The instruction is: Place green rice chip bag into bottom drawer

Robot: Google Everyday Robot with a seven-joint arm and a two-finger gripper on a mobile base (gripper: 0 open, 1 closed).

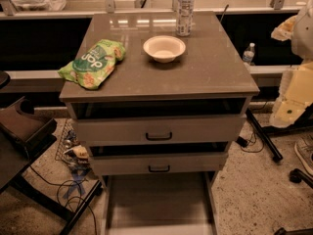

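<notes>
The green rice chip bag (93,62) lies on the grey cabinet top (205,72), at its front left corner, with one end reaching the left edge. The bottom drawer (159,199) is pulled out at the foot of the cabinet, and its flat grey floor shows nothing in it. The two upper drawers (159,131) with black handles are pulled out slightly. My gripper is in view. Its open fingers show at the right edge, well clear of the bag and the drawer.
A white bowl (164,48) and a clear water bottle (185,9) stand on the cabinet top behind the bag. Cables and small clutter (76,155) lie on the floor to the left, beside dark furniture (24,131). A black stand leg (264,136) lies on the floor to the right.
</notes>
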